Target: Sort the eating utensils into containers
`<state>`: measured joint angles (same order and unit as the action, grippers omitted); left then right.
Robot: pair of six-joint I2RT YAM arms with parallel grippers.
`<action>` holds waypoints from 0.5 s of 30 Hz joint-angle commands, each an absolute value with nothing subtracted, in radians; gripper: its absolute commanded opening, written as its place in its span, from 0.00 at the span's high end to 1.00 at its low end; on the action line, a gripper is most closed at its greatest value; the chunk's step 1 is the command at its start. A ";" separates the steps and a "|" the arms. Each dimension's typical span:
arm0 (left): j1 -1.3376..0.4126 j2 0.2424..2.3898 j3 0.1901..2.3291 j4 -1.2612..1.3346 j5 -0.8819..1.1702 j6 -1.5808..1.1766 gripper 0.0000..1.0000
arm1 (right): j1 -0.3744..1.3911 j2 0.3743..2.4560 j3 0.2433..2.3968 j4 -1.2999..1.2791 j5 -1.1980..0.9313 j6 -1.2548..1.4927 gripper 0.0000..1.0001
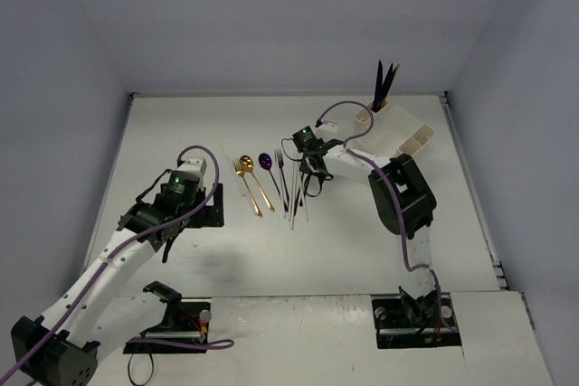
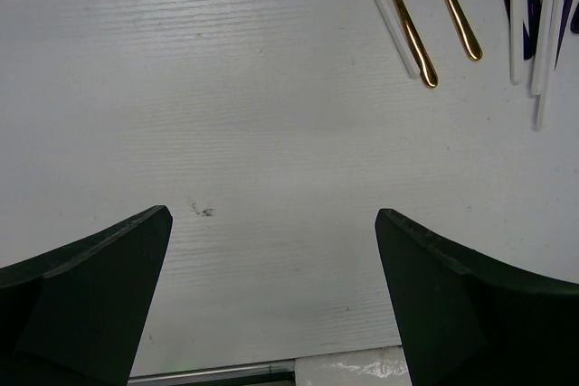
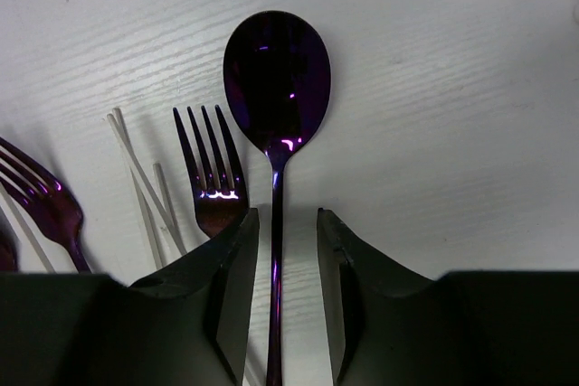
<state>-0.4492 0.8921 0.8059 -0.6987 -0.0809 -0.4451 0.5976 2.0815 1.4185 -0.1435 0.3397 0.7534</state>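
Fingers (image 2: 90, 296) of the left gripper (image 2: 273, 216) stand wide apart over the bare table (image 2: 271, 88), holding nothing. To their right lie gold utensils (image 2: 409, 24), handles side by side. Further right, a dark purple spoon (image 3: 276, 79) lies flat beside a purple fork (image 3: 213, 174) and clear white plastic pieces (image 3: 145, 192). The right gripper (image 3: 288, 223) straddles this spoon's handle, its jaws narrow, with a sliver of table visible on either side of the handle. At far right, the white organizer (image 1: 403, 137) carries dark utensils (image 1: 385, 83) upright in a corner cup.
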 commanded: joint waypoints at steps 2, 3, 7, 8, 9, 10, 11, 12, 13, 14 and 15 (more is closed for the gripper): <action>-0.442 0.876 0.813 -0.664 -0.078 -0.429 0.05 | 0.606 2.099 1.450 -0.147 0.417 0.769 0.75; -0.442 0.875 0.813 -0.663 -0.077 -0.428 0.05 | 0.606 2.101 1.443 -0.147 0.422 0.764 0.76; -0.442 0.874 0.815 -0.663 -0.077 -0.428 0.05 | 0.603 2.096 1.424 -0.149 0.440 0.757 0.83; -0.442 0.873 0.815 -0.663 -0.078 -0.427 0.05 | 0.600 2.093 1.414 -0.150 0.445 0.752 0.88; -0.442 0.872 0.815 -0.663 -0.077 -0.426 0.05 | 0.599 2.086 1.411 -0.151 0.447 0.746 0.93; -0.442 0.871 0.815 -0.663 -0.077 -0.426 0.05 | 0.596 2.078 1.409 -0.152 0.448 0.739 0.96; -0.442 0.871 0.815 -0.663 -0.077 -0.426 0.05 | 0.592 2.070 1.407 -0.152 0.448 0.734 0.99; -0.442 0.872 0.815 -0.663 -0.077 -0.426 0.05 | 0.590 2.061 1.408 -0.152 0.447 0.727 1.00; -0.442 0.874 0.815 -0.663 -0.078 -0.426 0.05 | 0.589 2.050 1.410 -0.153 0.446 0.718 1.00; -0.442 0.874 0.815 -0.664 -0.077 -0.426 0.05 | 0.589 2.037 1.414 -0.152 0.446 0.706 1.00; -0.442 0.874 0.816 -0.664 -0.077 -0.426 0.05 | 0.589 2.023 1.418 -0.151 0.448 0.692 1.00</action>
